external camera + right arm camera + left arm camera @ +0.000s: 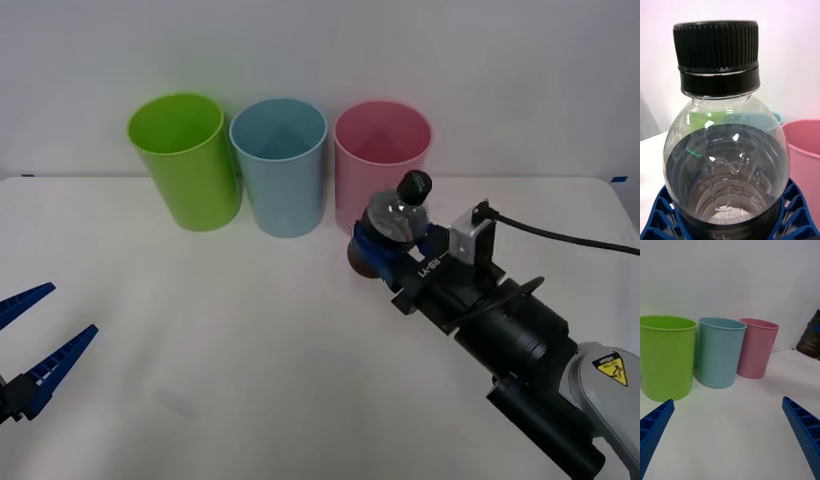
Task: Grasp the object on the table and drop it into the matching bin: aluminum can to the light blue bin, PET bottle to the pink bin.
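- Front view: we see three bins in a row at the back of the white table (200, 330): a lime green bin (186, 160) at upper left, the light blue bin (280, 165) in the middle, and the pink bin (380, 160) right of it.
- Front view: the right gripper (392, 250) reaches in from the lower right corner and sits right of centre, just in front of the pink bin. Its blue fingers are closed around the lower body of the bottle (398, 215), which is lifted off the table and tilted, with its black cap (414, 186) pointing up towards the pink bin's front wall.
- Front view: the left gripper (35, 335) is held at the lower left edge, high over the table, fingers spread apart and holding nothing.
- Right wrist view: we look up the bottle (726, 165) at close range; its cap (717, 56) is at the top, the dark label band wraps the body, and the blue fingers (662, 217) press on both sides at the lower corners. The pink bin's rim (805, 131) shows at the right edge, just behind the bottle.
- Left wrist view: the left gripper's fingers (801, 427) stand wide apart at the lower corners, with bare table between them. The green (666, 356), light blue (718, 352) and pink (757, 348) bins stand side by side across the middle of the frame.
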